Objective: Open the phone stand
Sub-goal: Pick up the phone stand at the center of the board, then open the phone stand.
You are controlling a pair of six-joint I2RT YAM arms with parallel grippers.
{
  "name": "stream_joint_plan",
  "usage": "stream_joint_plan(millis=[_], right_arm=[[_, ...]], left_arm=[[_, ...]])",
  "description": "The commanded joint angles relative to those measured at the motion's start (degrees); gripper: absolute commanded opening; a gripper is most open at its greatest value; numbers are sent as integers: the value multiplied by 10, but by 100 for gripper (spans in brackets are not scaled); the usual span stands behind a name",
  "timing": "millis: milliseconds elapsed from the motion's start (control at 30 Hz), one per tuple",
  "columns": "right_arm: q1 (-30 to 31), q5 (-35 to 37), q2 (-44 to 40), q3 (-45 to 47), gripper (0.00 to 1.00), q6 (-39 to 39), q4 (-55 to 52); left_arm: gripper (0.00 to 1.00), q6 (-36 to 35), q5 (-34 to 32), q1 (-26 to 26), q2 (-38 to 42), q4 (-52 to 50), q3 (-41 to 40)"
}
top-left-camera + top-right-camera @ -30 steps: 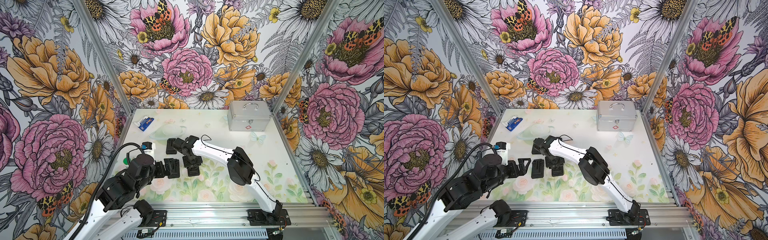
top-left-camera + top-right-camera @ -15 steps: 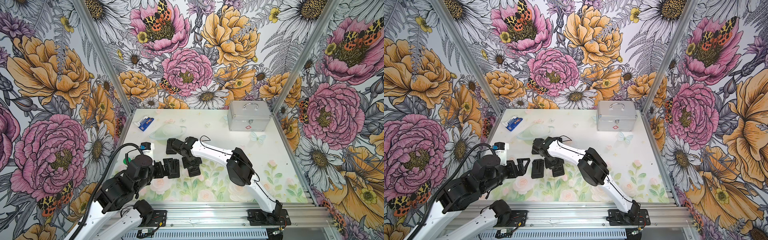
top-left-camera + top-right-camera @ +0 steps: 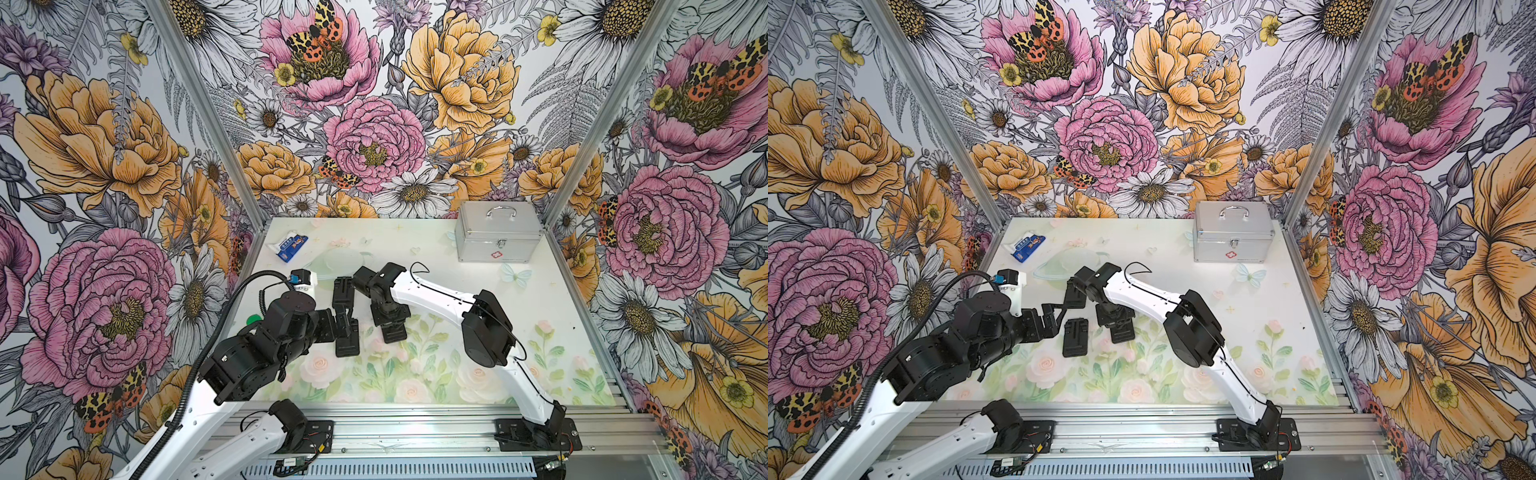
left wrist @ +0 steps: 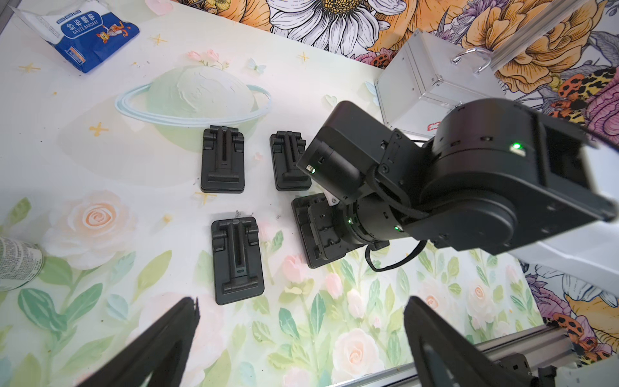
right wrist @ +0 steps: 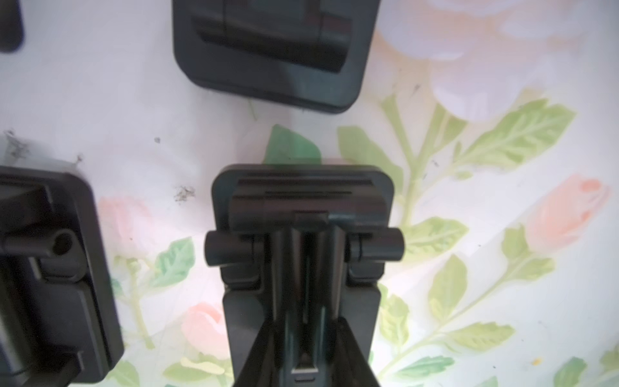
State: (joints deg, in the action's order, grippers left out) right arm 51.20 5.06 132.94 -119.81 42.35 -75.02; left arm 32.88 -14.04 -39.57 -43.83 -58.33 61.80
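Note:
Several black folded phone stands lie near the table's middle. My right gripper (image 5: 306, 345) points down and is shut on the middle arm of one phone stand (image 5: 303, 197), whose base lies flat on the table. In both top views this stand (image 3: 395, 334) (image 3: 1124, 332) pokes out from under the right gripper (image 3: 390, 320). My left gripper (image 4: 301, 321) hangs open above the table with nothing between its fingers (image 4: 167, 335), just left of another stand (image 3: 347, 338) (image 4: 237, 259). Two more stands (image 4: 222, 159) (image 4: 289, 160) lie farther back.
A silver metal case (image 3: 496, 239) stands at the back right. At the back left lies a blue and white gauze packet (image 3: 291, 247). A can (image 4: 16, 264) lies near the left edge. An aluminium rail (image 3: 415, 428) runs along the front.
The right gripper's jaws have narrowed onto the stand's middle arm. The left arm has edged slightly toward the back, its jaws still wide.

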Motion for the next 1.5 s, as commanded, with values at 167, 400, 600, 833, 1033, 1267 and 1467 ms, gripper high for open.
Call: stream_joint_plan(millis=[167,400,600,833,1033,1267,1467], right_arm=[[-70,-22,-85,-11,0,-36,-5],[-139,-114,-137,1,0,-82,30],[-190,-238,-167,48,0,-122,82],[-250,-381,-209,111,0,-136,149],[-278,-476,-226,137,0,-127,196],[-297,-579,-256,204,0,-64,314],[-305,-617,-278,233,0,-19,377]], left_arm=[[99,-42,112,76,-73,53,42],[99,-66,254,176,-150,84,75],[99,-79,381,241,-241,138,89],[99,-34,480,253,-291,243,66],[99,-16,597,264,-332,311,49],[99,51,689,273,-373,423,9],[99,202,738,292,-389,650,-84]])
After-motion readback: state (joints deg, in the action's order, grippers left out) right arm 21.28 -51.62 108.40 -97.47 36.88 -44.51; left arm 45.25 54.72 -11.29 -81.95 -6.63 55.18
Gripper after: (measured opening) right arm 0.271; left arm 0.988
